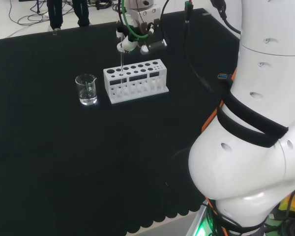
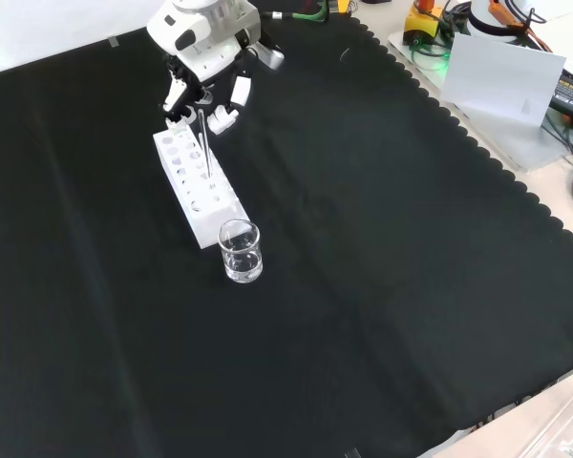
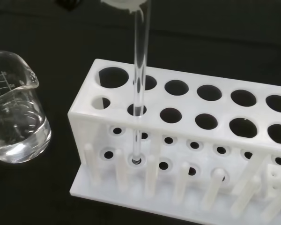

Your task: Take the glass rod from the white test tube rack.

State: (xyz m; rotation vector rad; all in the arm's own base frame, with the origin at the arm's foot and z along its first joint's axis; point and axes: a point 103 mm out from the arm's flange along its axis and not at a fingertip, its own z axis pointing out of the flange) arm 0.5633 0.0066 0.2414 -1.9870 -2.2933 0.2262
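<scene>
The white test tube rack stands on the black cloth. A clear glass rod stands upright in a front-row hole near the rack's beaker end, and its lower tip rests in the base plate. The black and white hand hangs directly over that end of the rack, fingers curled down with their tips apart on either side of the rod's top. A white fingertip is close to the rod's upper end in the wrist view.
A glass beaker holding clear liquid stands close to the rack's end, left of it in the head view. The rack's other holes look empty. Black cloth spreads all around.
</scene>
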